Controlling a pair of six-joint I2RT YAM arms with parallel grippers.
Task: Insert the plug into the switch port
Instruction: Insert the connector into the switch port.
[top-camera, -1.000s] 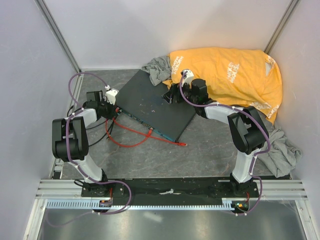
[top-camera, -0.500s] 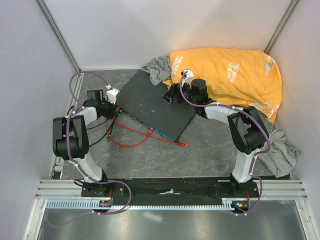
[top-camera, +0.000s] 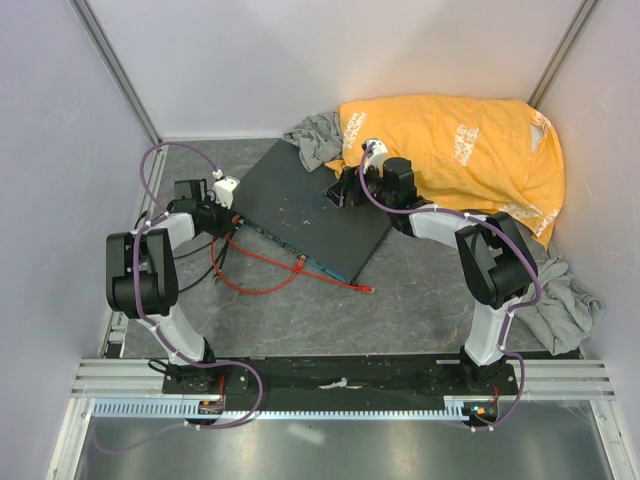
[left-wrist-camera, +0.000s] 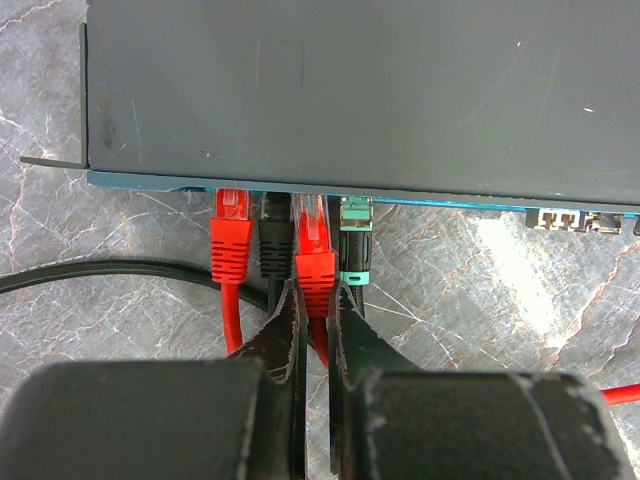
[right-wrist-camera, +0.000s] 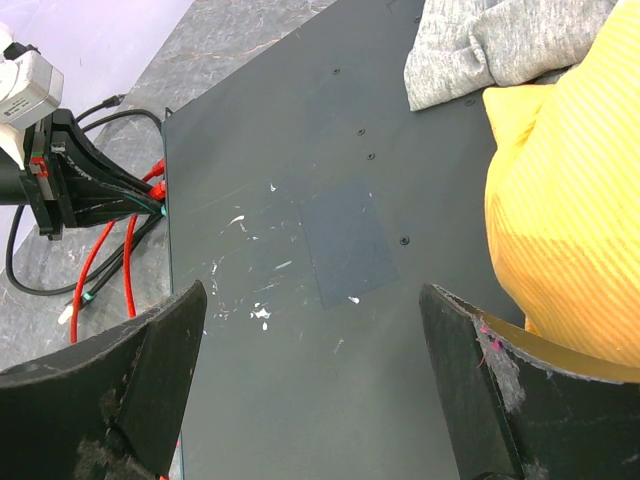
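Observation:
The switch (left-wrist-camera: 360, 90) is a flat dark grey box with a blue-green front edge. In the left wrist view my left gripper (left-wrist-camera: 317, 300) is shut on the red plug (left-wrist-camera: 316, 262). The plug's clear tip sits at a switch port (left-wrist-camera: 312, 203) in that edge, between a black plug (left-wrist-camera: 275, 240) and a green-collared plug (left-wrist-camera: 357, 250); how deep it sits I cannot tell. Its red cable (top-camera: 250, 278) loops over the table. My right gripper (right-wrist-camera: 310, 350) hangs open over the switch (right-wrist-camera: 300, 250) top, holding nothing. From above, the left gripper (top-camera: 228, 222) is at the switch's (top-camera: 300, 205) left corner and the right gripper (top-camera: 340, 190) at its far side.
Another red plug (left-wrist-camera: 231, 240) sits in the leftmost port, and a black cable (left-wrist-camera: 100, 272) runs left. An orange cloth (top-camera: 460, 150) and a grey cloth (top-camera: 318, 135) lie behind the switch, with more grey cloth (top-camera: 565, 295) at the right. White walls enclose the table.

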